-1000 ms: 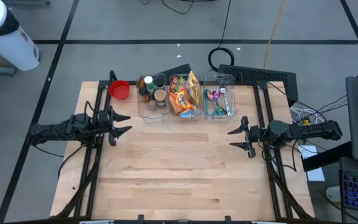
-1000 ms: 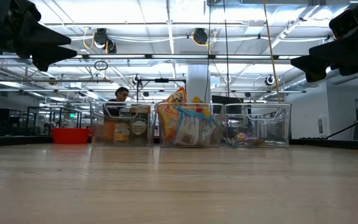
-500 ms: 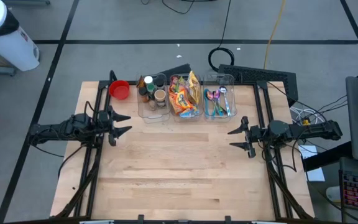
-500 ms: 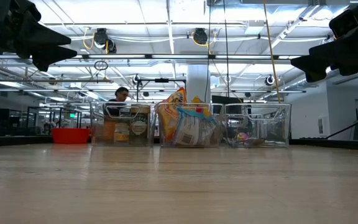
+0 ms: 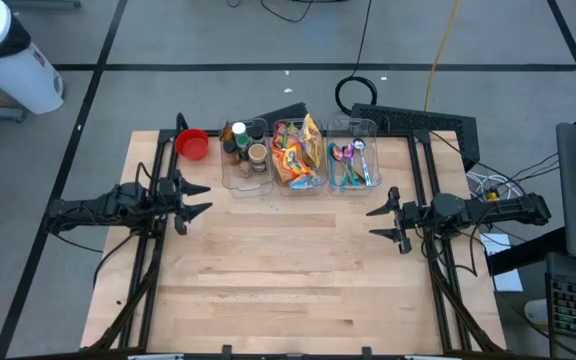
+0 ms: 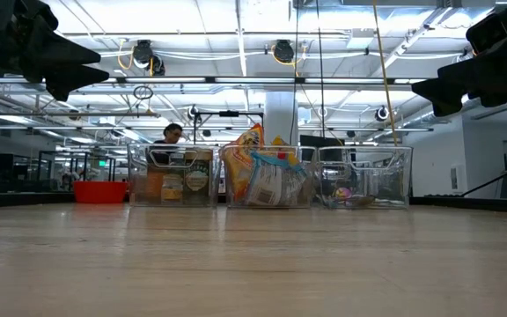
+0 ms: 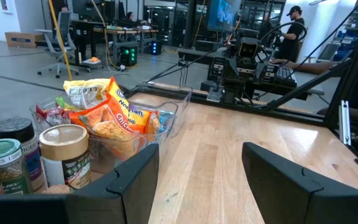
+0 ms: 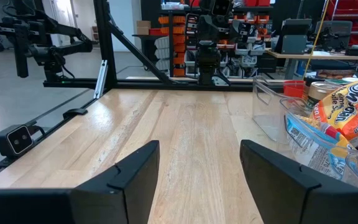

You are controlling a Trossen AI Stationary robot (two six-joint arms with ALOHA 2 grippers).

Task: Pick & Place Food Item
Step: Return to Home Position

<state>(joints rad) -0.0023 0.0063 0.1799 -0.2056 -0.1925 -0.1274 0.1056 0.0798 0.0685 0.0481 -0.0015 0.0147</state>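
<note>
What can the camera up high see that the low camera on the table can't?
Only the high view: the keyboard and the coiled black cable behind the table, and the floor all around it. Only the low view: the ceiling lights and a person behind the bins. Both: the red bowl, the left bin, middle bin and right bin, plus the left claw and right claw, open and empty.

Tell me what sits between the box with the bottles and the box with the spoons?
The middle clear bin, stuffed with colourful noodle packs, sits between the bottle bin and the spoon bin. The high view shows it.
</note>
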